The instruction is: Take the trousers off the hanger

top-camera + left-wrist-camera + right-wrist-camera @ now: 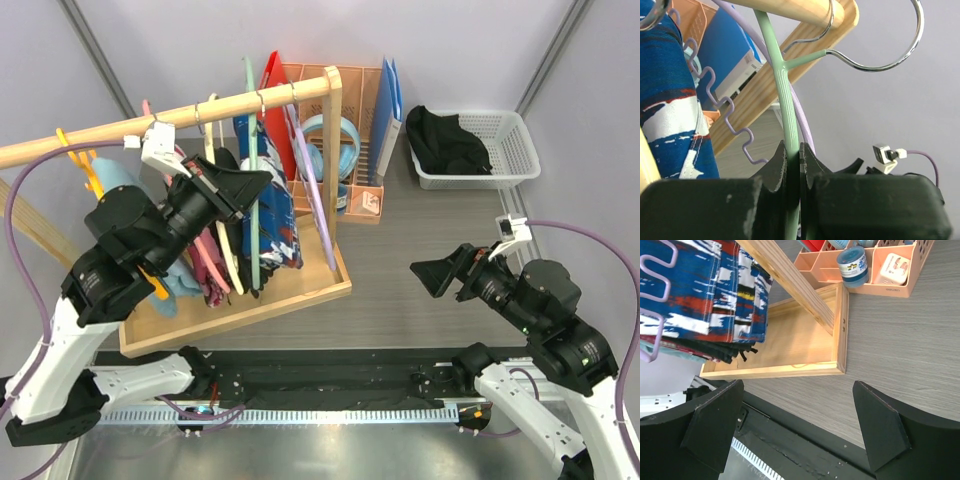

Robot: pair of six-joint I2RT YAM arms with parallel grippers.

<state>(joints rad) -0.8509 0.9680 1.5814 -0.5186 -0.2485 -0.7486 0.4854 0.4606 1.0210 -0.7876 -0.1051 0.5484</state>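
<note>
The dark blue trousers with white and red streaky print [276,232] hang on the wooden rack, also seen in the left wrist view [665,115] and the right wrist view [705,295]. My left gripper [250,186] is shut on the stem of a green hanger [785,100] just below the wooden rail [200,110]; the stem sits between the pads [799,150]. The black trousers [447,140] lie bunched in the white basket [520,150]. My right gripper [440,275] is open and empty above the table right of the rack [795,425].
A purple wavy hanger [315,200] hangs at the rack's right end. A pink floral garment [210,265] and light-blue cloth [120,180] hang further left. The rack's wooden tray base [300,290] sits under them. An orange organiser [350,110] stands behind.
</note>
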